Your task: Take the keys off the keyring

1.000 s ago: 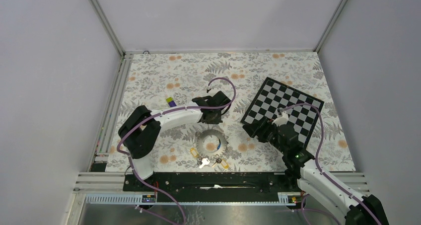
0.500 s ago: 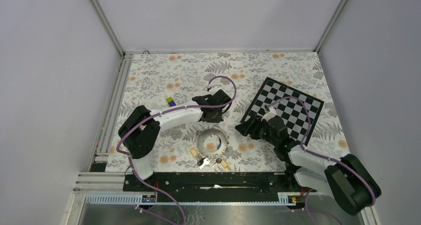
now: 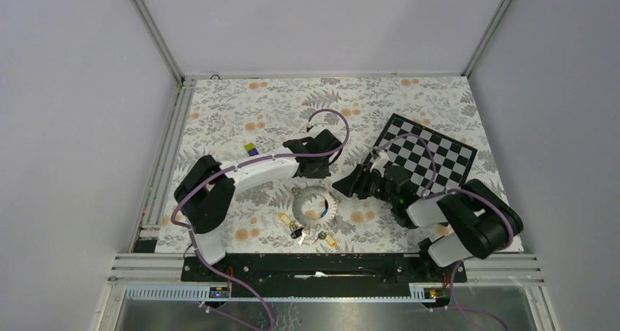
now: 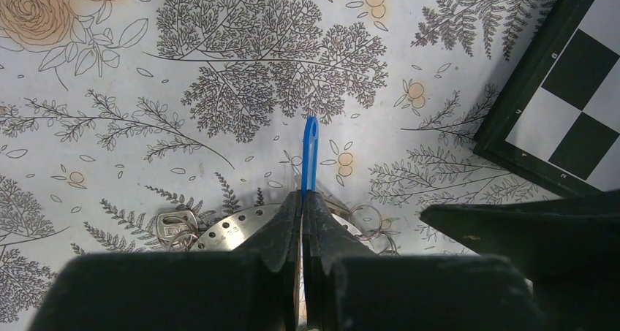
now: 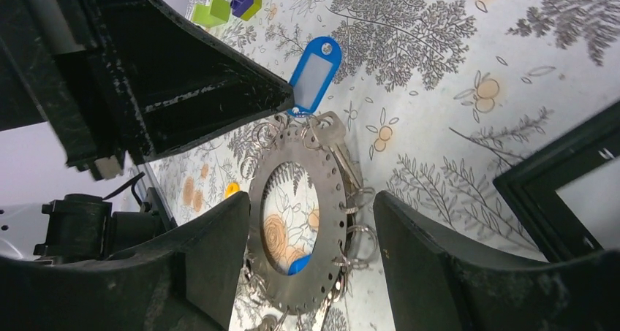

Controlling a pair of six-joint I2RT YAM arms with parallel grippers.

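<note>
While left gripper [image 4: 302, 198] pinches: blue key tag [image 5: 314, 66], keyring [image 5: 333, 207] attached at its 6 o'clock.
Right gripper [image 5: 311, 199]: spread wide, empty, straddling keyring from 3 o'clock.
Risk: tag may slip, dropping keyring.

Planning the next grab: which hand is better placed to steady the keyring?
Right, I'd say. The right hand is open, jaws framing the keyring in its wrist view. The left hand is shut on the blue key tag, so it is occupied.
</note>
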